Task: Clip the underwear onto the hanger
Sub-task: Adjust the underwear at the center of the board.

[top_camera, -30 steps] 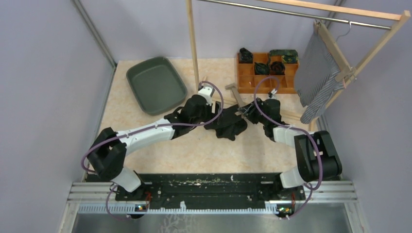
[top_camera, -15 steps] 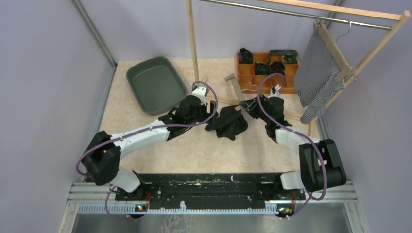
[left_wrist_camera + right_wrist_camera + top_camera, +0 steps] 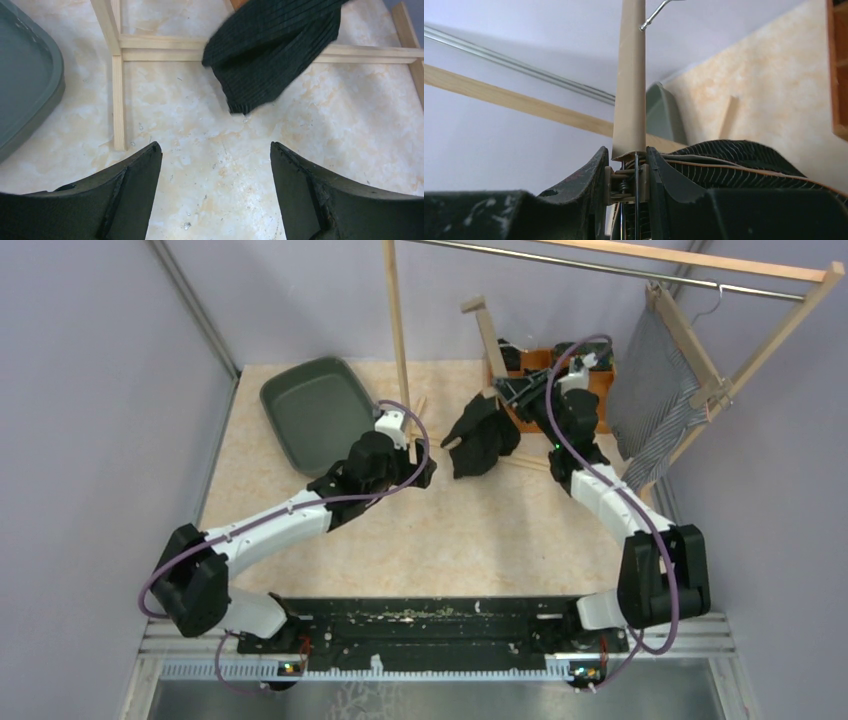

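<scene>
- The right gripper (image 3: 629,172) pinches the clip end of the hanger (image 3: 630,75), its fingers pressed tight on either side of the metal spring. The wooden bar rises tilted above them.
- The black underwear (image 3: 478,435) dangles from that lower end, clear of the table (image 3: 450,530). A second ago it lay heaped there between both grippers.
- The right arm has swung the load up toward 12 o'clock.
- The left gripper (image 3: 215,150) hovers empty with fingers spread wide, the underwear at its 2 o'clock. It has drawn away toward 10 o'clock, with the green tray (image 3: 320,415) at its 10 o'clock.
</scene>
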`<move>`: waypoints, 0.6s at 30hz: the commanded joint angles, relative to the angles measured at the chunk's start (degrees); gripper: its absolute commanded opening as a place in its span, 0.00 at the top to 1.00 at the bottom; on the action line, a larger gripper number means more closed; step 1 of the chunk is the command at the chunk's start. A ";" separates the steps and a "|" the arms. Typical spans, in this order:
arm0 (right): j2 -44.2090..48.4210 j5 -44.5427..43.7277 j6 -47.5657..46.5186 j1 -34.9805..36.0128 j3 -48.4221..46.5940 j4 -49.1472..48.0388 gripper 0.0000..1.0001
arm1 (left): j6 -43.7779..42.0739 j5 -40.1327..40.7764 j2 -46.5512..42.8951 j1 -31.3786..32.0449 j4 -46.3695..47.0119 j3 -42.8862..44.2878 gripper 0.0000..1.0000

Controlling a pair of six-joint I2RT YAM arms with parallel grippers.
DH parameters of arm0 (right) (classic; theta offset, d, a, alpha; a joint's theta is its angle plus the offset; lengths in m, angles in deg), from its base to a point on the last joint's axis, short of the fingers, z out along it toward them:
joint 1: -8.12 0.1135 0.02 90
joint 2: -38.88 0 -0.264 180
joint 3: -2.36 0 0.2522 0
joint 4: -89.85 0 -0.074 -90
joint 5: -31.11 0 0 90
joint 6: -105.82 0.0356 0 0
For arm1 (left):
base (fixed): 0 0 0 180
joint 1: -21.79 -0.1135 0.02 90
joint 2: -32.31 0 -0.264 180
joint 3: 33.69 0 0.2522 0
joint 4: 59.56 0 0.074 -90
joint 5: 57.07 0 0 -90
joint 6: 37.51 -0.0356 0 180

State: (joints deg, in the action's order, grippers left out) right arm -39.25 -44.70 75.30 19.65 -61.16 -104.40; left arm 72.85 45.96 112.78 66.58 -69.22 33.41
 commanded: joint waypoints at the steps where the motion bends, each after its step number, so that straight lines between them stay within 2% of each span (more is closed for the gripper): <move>1: -2.73 -0.44 1.55 1.00 -9.57 -4.93 0.87 | 0.18 0.31 -2.27 -0.82 0.79 -0.87 0.16; 4: -3.53 -0.62 1.27 2.07 -12.93 -3.40 0.87 | 0.08 0.28 -2.95 -1.26 0.75 -1.19 0.15; 7: -1.54 -1.16 -0.20 3.73 -11.29 -1.46 0.87 | 0.07 0.29 -3.41 -1.48 0.76 -1.71 0.16; 10: 4.19 -2.02 -1.24 6.03 -3.67 -0.34 0.87 | 0.03 0.10 -3.69 -1.55 0.77 -2.37 0.15; 14: 14.91 -4.38 -1.55 8.56 11.06 3.42 0.87 | -0.20 0.06 -3.77 -1.56 0.76 -3.03 0.16; 18: 29.96 -9.03 -3.28 8.60 22.16 15.28 0.87 | -0.27 -0.55 -2.92 -1.56 1.29 -3.45 0.16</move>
State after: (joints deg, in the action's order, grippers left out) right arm -22.12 -48.06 74.39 28.28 -44.89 -97.25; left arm 72.83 45.90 110.53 65.27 -69.26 30.59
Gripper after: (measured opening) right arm 0.292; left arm 0.845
